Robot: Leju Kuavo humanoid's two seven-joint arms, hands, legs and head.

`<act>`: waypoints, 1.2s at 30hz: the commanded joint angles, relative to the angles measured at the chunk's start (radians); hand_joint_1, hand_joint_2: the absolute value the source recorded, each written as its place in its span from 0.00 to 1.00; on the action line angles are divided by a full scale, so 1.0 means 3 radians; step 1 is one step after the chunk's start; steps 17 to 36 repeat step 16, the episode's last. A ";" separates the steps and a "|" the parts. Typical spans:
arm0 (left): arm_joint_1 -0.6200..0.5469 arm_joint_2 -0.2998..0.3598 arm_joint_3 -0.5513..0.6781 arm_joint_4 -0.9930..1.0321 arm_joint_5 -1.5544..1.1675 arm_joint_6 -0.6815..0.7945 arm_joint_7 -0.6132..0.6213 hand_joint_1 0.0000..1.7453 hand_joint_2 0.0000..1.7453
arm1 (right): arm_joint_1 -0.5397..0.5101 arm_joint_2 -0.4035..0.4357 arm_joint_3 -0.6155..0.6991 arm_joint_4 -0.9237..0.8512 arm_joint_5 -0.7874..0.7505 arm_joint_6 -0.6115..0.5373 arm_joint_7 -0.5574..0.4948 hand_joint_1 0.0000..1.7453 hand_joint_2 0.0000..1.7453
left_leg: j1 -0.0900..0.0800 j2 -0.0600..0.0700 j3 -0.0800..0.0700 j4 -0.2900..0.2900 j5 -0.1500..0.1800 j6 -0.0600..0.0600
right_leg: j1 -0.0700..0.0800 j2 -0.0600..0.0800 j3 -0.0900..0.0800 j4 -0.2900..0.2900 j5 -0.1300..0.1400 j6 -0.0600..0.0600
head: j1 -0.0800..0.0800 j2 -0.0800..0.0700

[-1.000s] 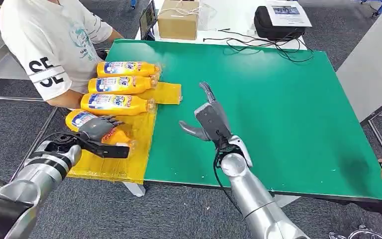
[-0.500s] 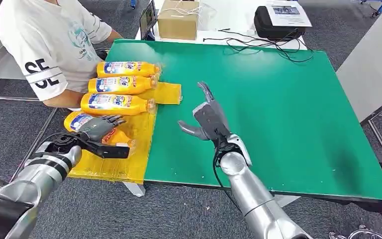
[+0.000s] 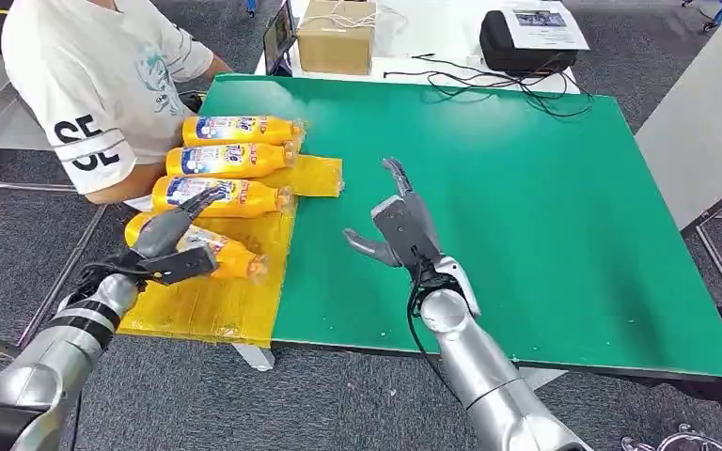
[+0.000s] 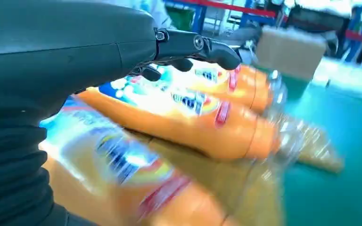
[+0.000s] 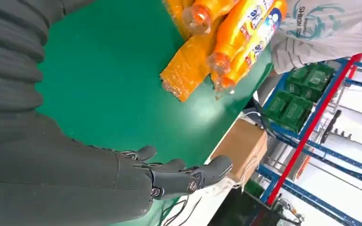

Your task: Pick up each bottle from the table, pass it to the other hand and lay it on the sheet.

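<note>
Orange bottles, four in all, lie side by side on the yellow sheet (image 3: 216,305) at the green table's (image 3: 526,235) near-left corner. The nearest bottle (image 3: 226,256) rests on the sheet w/ the left hand (image 3: 171,240) above it, fingers spread and lifted off the label, thumb alongside; nothing pinched, judging by head and wrist views. The right hand (image 3: 397,225) hovers over bare green, well apart from the bottles, fingers open & empty. Step in hand, by the look of it: release of the fourth bottle onto the sheet. No bottle shows on the green surface itself, so the next move prob. calls for the left arm to draw clear w/o nudging the row. One person in a white tee (image 3: 94,85) sits just beside the far bottles. Count: 4 bottles, 1 sheet, 2 robot hands.
</note>
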State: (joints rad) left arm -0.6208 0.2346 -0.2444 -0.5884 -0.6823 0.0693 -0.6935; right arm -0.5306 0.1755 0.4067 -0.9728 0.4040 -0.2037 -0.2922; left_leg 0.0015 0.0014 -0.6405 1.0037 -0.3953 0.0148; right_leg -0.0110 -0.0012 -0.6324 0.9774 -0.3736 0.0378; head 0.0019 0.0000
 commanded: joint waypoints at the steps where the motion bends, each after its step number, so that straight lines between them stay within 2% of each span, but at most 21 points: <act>1: 0.0178 -0.0068 0.0506 -0.0630 0.0240 -0.0281 -0.0007 0.00 1.00 | -0.0080 -0.0047 -0.0042 0.0114 -0.0007 0.0010 -0.0029 0.00 1.00 | 0.0005 -0.0005 0.0022 0.0006 -0.0015 -0.0003 | 0.0005 -0.0004 0.0025 0.0004 -0.0015 -0.0005 | 0.0000 0.0000; 8: 0.0245 -0.0169 0.0672 -0.0889 0.0678 -0.0527 -0.0015 0.00 1.00 | -0.0072 -0.0023 -0.0041 0.0078 0.0015 0.0021 -0.0023 0.00 1.00 | 0.0003 -0.0007 0.0013 0.0001 -0.0008 -0.0003 | 0.0003 -0.0007 0.0016 0.0001 -0.0010 -0.0003 | 0.0000 0.0000; 12: 0.0305 -0.0401 0.0899 -0.1061 0.0945 -0.0674 -0.0015 0.00 1.00 | 0.0017 0.0010 -0.0092 -0.0004 0.0001 -0.0032 -0.0054 0.00 1.00 | 0.0003 -0.0009 0.0018 0.0000 -0.0009 -0.0002 | 0.0003 -0.0009 0.0022 0.0000 -0.0012 -0.0003 | 0.0000 0.0000; 14: 0.0331 -0.0522 0.0959 -0.1133 0.1040 -0.0746 -0.0013 0.00 1.00 | 0.0072 0.0051 -0.0168 -0.0043 -0.0163 0.0051 -0.0119 0.00 1.00 | 0.0003 -0.0009 0.0018 0.0001 -0.0009 -0.0002 | 0.0003 -0.0009 0.0022 -0.0001 -0.0012 -0.0003 | -0.0001 0.0000; 16: 0.0365 -0.0737 0.0925 -0.1244 0.1043 -0.0712 0.0072 0.00 1.00 | 0.0157 0.0072 -0.0190 -0.0095 -0.0200 0.0018 -0.0182 0.00 1.00 | 0.0002 -0.0021 0.0016 -0.0001 -0.0007 -0.0001 | 0.0002 -0.0021 0.0024 -0.0002 -0.0013 -0.0002 | 0.0000 0.0000; 36: 0.0365 -0.0737 0.0925 -0.1244 0.1043 -0.0712 0.0072 0.00 1.00 | 0.0157 0.0072 -0.0190 -0.0095 -0.0200 0.0018 -0.0182 0.00 1.00 | 0.0002 -0.0021 0.0016 -0.0001 -0.0007 -0.0001 | 0.0002 -0.0021 0.0024 -0.0002 -0.0013 -0.0002 | 0.0000 0.0000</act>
